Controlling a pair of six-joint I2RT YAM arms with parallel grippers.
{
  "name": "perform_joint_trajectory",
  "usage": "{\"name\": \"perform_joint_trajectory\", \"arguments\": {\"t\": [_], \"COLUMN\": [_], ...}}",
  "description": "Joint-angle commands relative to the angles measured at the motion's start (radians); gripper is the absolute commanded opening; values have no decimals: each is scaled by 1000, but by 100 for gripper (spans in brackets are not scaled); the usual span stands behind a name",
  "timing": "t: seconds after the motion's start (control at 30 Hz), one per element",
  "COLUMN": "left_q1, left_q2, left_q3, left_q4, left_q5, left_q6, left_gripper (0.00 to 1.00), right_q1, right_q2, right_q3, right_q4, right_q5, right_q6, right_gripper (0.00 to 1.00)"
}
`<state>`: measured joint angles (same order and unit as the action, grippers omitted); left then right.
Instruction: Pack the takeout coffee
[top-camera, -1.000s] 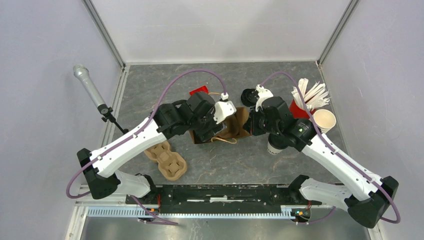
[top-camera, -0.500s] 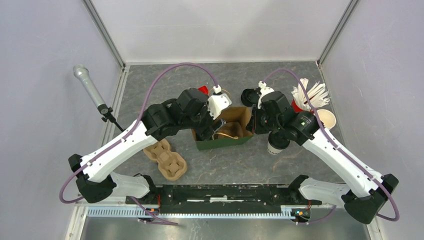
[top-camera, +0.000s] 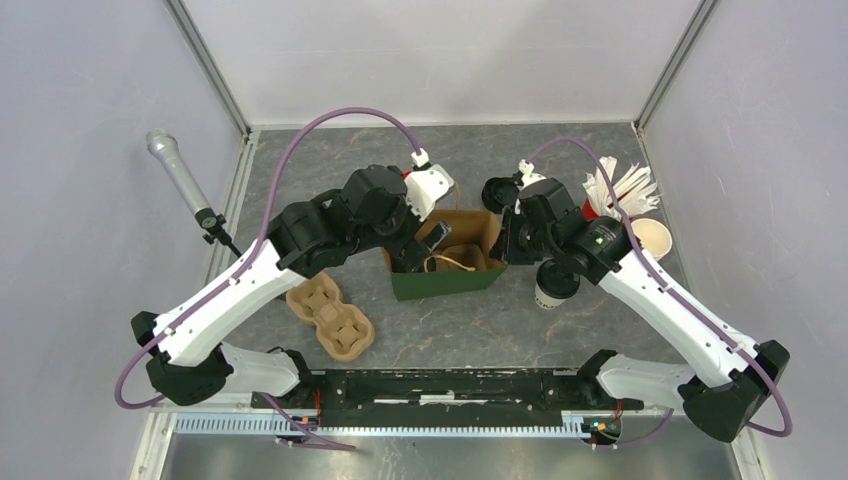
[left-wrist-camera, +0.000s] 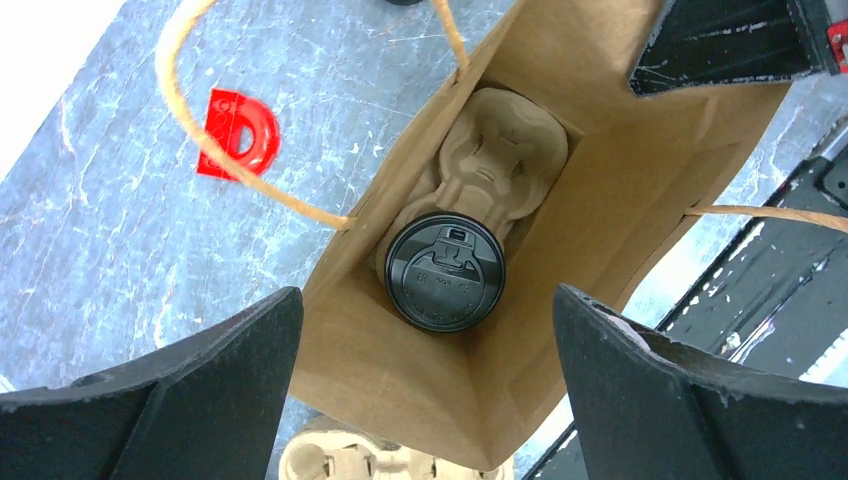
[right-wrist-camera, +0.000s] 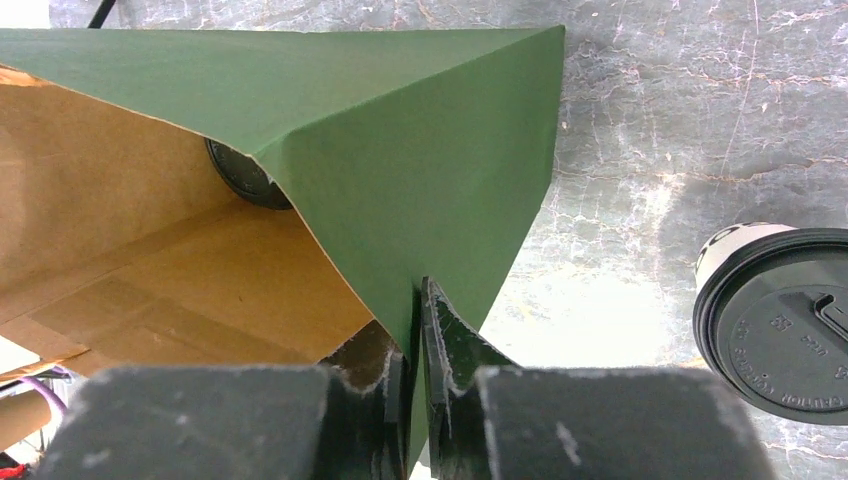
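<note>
One bagged cup (left-wrist-camera: 445, 272) | one table cup (right-wrist-camera: 785, 325) | left gripper (left-wrist-camera: 425, 300) apart | right gripper (right-wrist-camera: 415, 330) clamping bag (right-wrist-camera: 420, 150)

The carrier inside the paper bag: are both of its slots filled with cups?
No, one lidded cup sits in the carrier in the bag, and the other slot is empty.

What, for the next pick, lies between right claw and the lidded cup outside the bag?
Right wrist view: bare table between right claw, pinching the bag, and lidded cup.
</note>
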<state>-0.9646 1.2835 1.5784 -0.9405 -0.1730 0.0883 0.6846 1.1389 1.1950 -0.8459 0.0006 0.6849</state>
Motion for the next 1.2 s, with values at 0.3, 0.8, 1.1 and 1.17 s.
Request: {"name": "perform_joint_trajectory", "arguments": {"t": [0.3, 0.8, 1.1, 1.17], "left_q1": [44, 143, 205, 230], "left_q2": [-5, -57, -66, -85], "left_q3": [146, 142, 120, 83], "left_q4": [-73, -170, -182, -168], "left_q5": [-172, -150, -120, -99], "left_q6": [-252, -406, -520, -535], "left_gripper": [100, 100, 100, 100], "right_q1": [-19, -23, -24, -25], "right_q2": [62, 58, -23, -42], "right_q3": [89, 196, 310, 303], "right_q4": [54, 60, -43, -64], "right_q5": [25, 111, 336, 369], "right_q6": [11, -62, -192, -220], "right_gripper": [18, 41, 98, 98]}}
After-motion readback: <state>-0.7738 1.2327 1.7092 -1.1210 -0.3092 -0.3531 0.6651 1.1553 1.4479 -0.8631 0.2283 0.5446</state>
